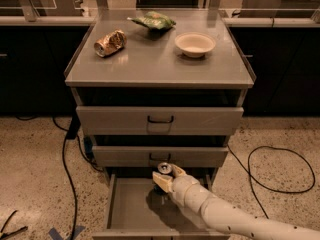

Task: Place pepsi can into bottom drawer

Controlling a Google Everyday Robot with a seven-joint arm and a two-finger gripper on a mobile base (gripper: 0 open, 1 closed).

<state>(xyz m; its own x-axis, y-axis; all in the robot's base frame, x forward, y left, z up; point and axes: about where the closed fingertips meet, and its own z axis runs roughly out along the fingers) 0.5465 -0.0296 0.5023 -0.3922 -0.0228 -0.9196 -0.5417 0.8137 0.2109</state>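
So the arm (235,218) comes in from the lower right and reaches up and left, pretty much straight, ending in the pincer (165,177) over the back part of the open bottom drawer (125,209). The pincer is pinching the can (164,168), one cream finger (161,182) on the near-left side and the other on the far-right.

The can stands upright, long axis roughly vertical, silver top facing up. Most of its dark body is hidden in the grip, so I can't tell if it leans a bit. It's held above the drawer floor, not resting on it, and there's a dark shadow (159,204) on the floor right below the pincer.

Just behind and above the pincer is the middle drawer (125,155), closed. Way up above, on the worktop (160,66): a crushed gold can (110,43), a green bag (152,20) and a bowl (195,43).
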